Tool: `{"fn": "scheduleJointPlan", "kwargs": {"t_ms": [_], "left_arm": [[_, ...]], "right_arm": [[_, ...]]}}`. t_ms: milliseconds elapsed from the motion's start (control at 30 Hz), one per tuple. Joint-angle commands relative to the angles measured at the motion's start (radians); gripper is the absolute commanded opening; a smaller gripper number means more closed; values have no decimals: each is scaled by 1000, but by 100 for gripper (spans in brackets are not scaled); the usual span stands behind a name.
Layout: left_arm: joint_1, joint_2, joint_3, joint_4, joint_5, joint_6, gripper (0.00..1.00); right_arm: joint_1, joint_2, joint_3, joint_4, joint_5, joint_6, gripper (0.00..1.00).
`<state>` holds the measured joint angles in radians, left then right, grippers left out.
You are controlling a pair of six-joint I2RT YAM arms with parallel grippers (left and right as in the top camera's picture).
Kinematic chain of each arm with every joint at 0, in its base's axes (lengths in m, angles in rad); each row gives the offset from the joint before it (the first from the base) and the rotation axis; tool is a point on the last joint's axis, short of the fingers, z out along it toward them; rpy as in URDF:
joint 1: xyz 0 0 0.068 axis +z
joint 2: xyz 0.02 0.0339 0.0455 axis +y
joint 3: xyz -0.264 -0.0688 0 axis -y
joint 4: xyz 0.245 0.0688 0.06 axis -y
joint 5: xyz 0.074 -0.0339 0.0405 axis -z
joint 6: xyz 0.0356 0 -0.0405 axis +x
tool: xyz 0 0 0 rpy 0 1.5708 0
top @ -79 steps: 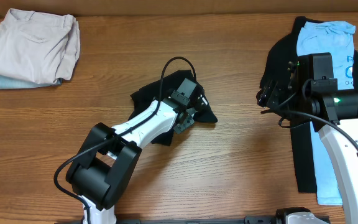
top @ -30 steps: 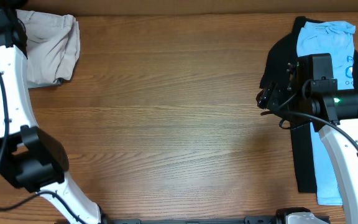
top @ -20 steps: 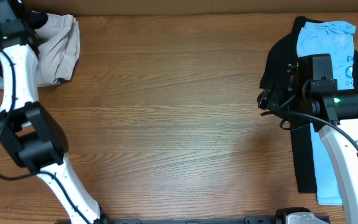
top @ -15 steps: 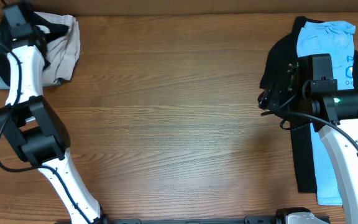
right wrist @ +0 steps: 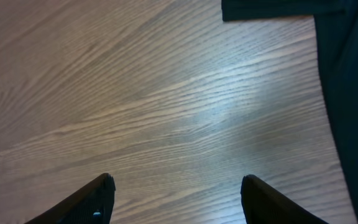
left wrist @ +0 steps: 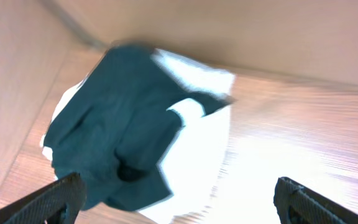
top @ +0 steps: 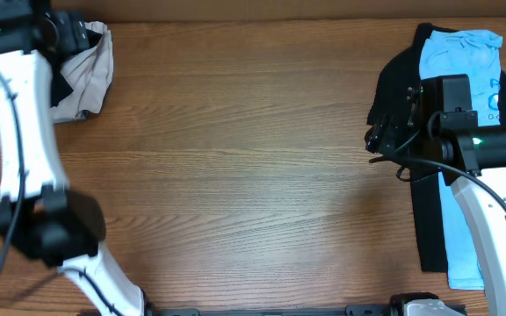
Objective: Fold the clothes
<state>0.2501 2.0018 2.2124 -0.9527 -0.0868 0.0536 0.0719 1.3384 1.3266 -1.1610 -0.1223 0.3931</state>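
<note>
1 crumpled black T-shirt (left wrist: 117, 143) on beige garment (top: 90, 75), left fingers (left wrist: 61, 196) wide, right fingers (right wrist: 98, 196) parted

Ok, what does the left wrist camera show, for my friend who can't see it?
A crumpled black T-shirt lies on a pale folded garment on the wooden table. The left gripper hangs above, jaws wide open and empty. The picture is blurry.
</note>
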Motion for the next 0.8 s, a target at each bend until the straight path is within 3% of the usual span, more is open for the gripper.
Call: {"fn": "scheduleJointPlan", "kwargs": {"t_ms": [0, 133, 300, 333, 533, 767], "left_arm": [[5, -186, 51, -84, 352, -33, 100], [4, -290, 51, -206, 510, -35, 100], [4, -344, 51, -308, 531, -34, 100], [4, -346, 51, -309, 524, -34, 100], [4, -335, 50, -308, 524, -34, 100], [4, -335, 50, -307, 525, -34, 100]], "right_arm": [[-2, -40, 113, -29, 11, -56, 69], [0, -86, 243, -126, 68, -62, 69], [0, -177, 404, -289, 194, -61, 70], [0, -201, 430, -317, 201, -61, 100], [0, -352, 473, -342, 58, -19, 100], [0, -412, 473, -374, 50, -19, 100]]}}
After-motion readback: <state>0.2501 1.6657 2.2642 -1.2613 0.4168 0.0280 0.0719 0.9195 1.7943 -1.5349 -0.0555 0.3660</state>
